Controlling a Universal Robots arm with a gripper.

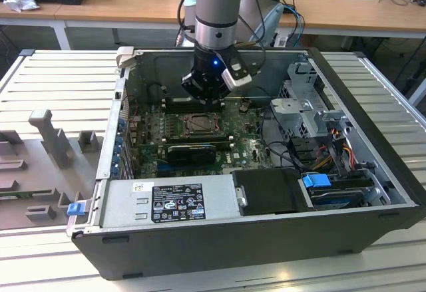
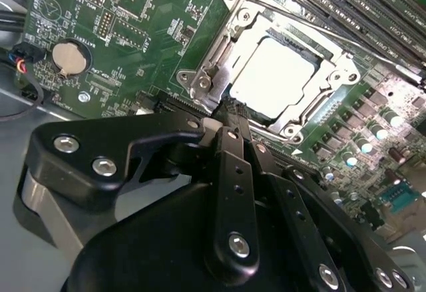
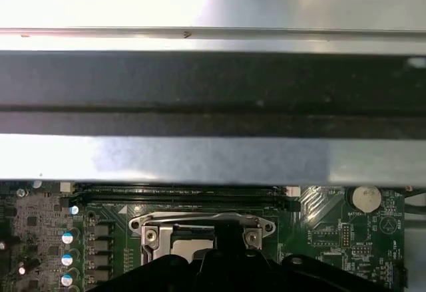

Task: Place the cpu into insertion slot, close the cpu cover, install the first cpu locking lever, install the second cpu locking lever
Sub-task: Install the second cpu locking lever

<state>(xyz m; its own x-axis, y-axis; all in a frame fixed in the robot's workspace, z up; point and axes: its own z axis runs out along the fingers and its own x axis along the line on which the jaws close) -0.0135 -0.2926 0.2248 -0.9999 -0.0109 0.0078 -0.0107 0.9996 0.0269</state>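
Note:
The cpu (image 2: 273, 76) lies flat in the insertion slot (image 1: 198, 124) on the green board, its pale face showing through the window of the cpu cover (image 2: 341, 62). The silver cover lies down around the chip. My gripper (image 2: 229, 111) hangs just over the slot's edge, at the side with a silver tab (image 2: 202, 82). Its two black fingers (image 2: 233, 146) stand pressed together and it looks shut. In the exterior view the gripper (image 1: 210, 102) is directly above the slot, inside the open case. In the first wrist view the slot's metal frame (image 3: 150, 229) shows past the black gripper body.
Long black memory slots (image 2: 333, 6) run along the slot's far side. A coin battery (image 2: 66, 56) sits on the board. A black oblong card (image 1: 193, 151), the grey power supply (image 1: 170, 202) and a drive cage (image 1: 306, 106) crowd the case. The case wall (image 3: 213, 86) rises close by.

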